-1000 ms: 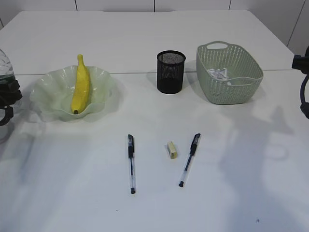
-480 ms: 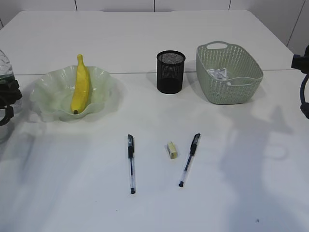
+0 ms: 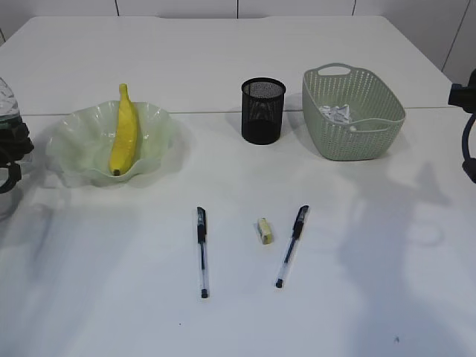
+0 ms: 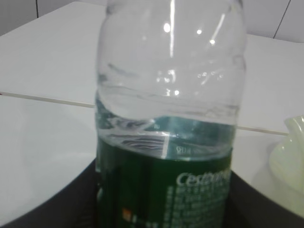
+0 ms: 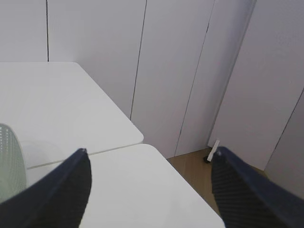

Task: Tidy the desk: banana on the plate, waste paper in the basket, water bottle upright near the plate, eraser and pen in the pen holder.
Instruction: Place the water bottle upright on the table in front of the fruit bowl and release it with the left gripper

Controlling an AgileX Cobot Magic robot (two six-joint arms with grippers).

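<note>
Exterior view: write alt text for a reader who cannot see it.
A white table holds two pens flanking a small eraser in front. Behind stand a plate with a banana, a black mesh pen holder and a basket containing crumpled paper.

We see very little of our own body, and what shows is dark and matte: our left gripper [image 3: 10,160] appears at the left edge of the exterior view as black, blocky housing with a curved black loop, perhaps a cable, hanging beneath it. Our right arm [image 3: 467,126] shows at the right edge as a black boxy piece with a thin black cable looping down from it. In the right wrist view our right gripper [image 5: 149,178] has two broad, dark navy-black fingers [image 5: 244,190] with smooth faces tapering to rounded tips, showing no markings or screws we can make out.
</note>
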